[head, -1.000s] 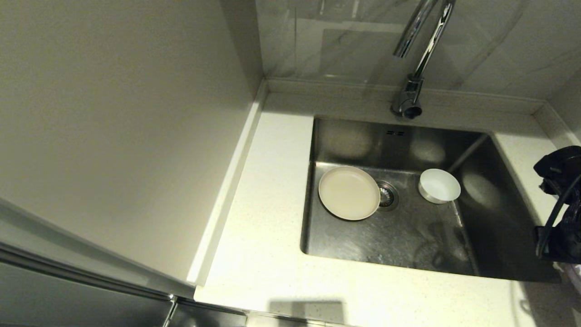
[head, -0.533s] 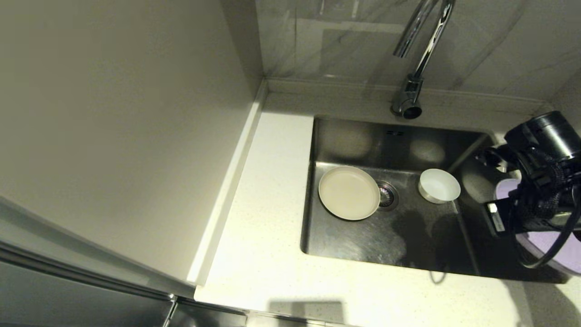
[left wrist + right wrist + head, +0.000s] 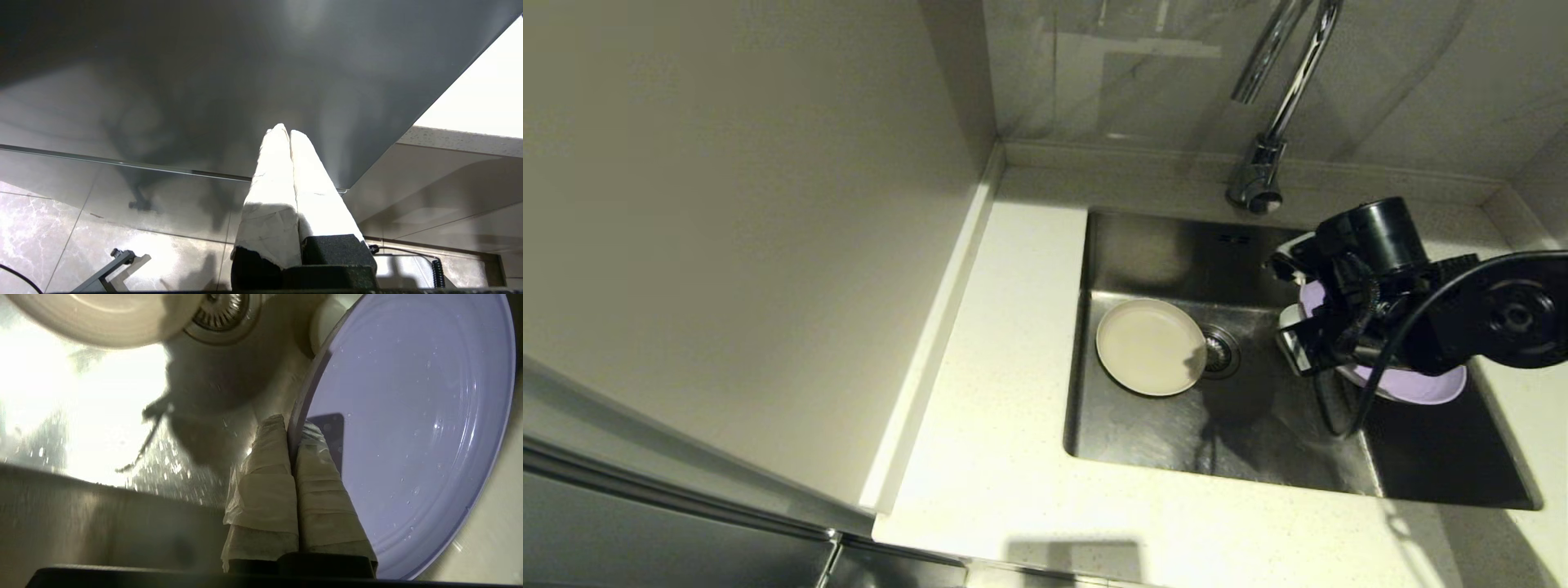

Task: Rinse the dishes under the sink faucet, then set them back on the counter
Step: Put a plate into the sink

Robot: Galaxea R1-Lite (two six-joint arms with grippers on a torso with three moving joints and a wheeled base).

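**Lilac plate pinched by its rim over the right of the sink, faucet spout up and to the left**

The right gripper [image 3: 292, 433] has its two cloth-wrapped fingers [image 3: 265, 473] pressed onto the rim of the lilac plate [image 3: 408, 428], one pad on each face. In the head view that gripper [image 3: 1303, 343] sits at centre right of the frame over the right half of the sink [image 3: 1176, 245], and the plate [image 3: 1409, 384] runs from it toward the right edge, mostly hidden under the black wrist. The plate hangs tilted, its hollow face dotted with water drops in the wrist view.

What the coming move turns on, as I judge it: the faucet [image 3: 1262, 175] stands at the back rim, above and slightly left of the gripper in the frame, its spout curving out of the top edge. The plate would have to go up-frame and left to come under it.

The white bowl [image 3: 322, 324] is just beside the plate's edge and largely covered in the head view. The cream plate [image 3: 1150, 346] lies flat at the centre of the frame, beside the drain strainer [image 3: 1218, 351]. The steel basin is brushed and wet; the dishes are smooth, round and plain. The counter [image 3: 1005, 343] is pale speckled stone.

The left gripper [image 3: 289, 134], fingers pressed together on nothing, is parked down by a dark cabinet front.
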